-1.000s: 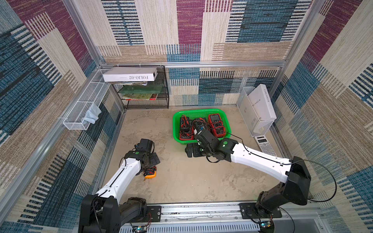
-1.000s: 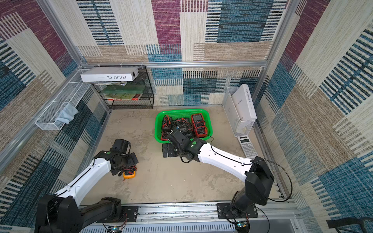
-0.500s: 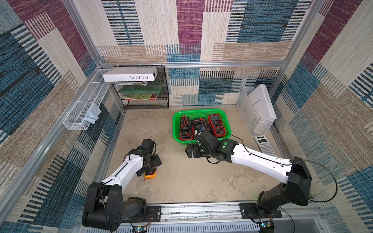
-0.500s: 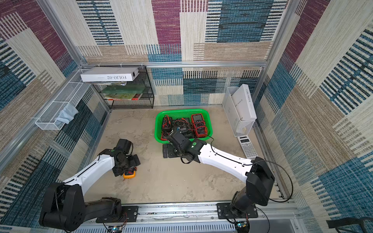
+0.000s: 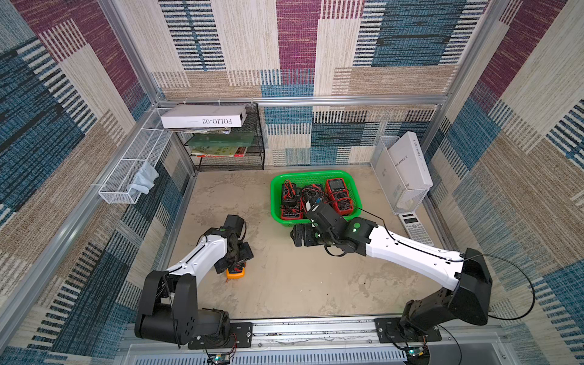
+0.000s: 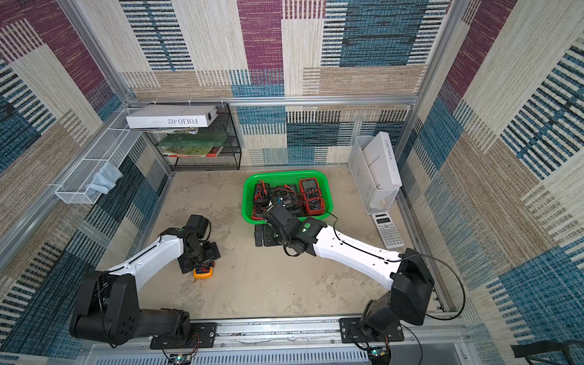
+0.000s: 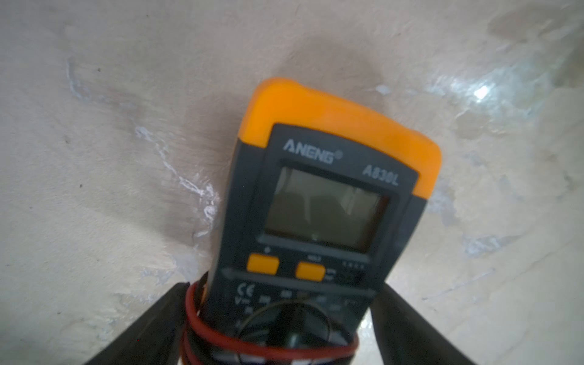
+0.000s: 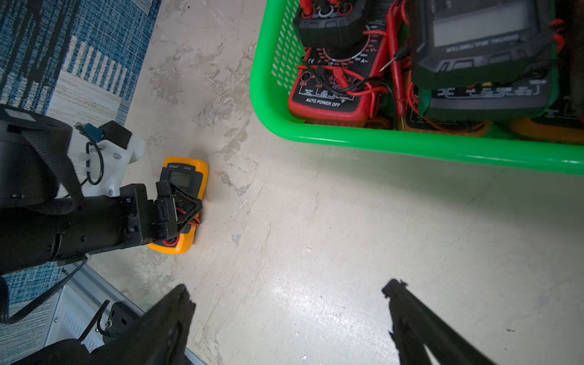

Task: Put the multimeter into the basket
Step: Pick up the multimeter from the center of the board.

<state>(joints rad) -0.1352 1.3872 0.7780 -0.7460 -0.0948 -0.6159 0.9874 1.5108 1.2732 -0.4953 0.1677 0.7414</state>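
An orange and black multimeter (image 5: 235,274) (image 6: 203,273) lies on the floor at the left, with red leads wound round its lower half. My left gripper (image 5: 235,267) reaches down over it. In the left wrist view the multimeter (image 7: 316,196) fills the middle, and the left gripper (image 7: 282,289) has its fingers on either side, not yet shut on it. The green basket (image 5: 273,202) (image 6: 245,202) stands at the back centre and holds several multimeters. My right gripper (image 5: 300,235) (image 8: 284,290) hovers open and empty over bare floor just in front of the basket's rim (image 8: 410,143).
A grey calculator (image 5: 414,229) lies by the right wall, behind it a white file holder (image 5: 401,177) with a box. A black mesh rack (image 5: 227,142) stands at the back left. A white wire tray (image 5: 132,170) hangs on the left wall.
My left gripper has come down round the orange multimeter and its jaws have just begun to close. The right arm has barely moved.
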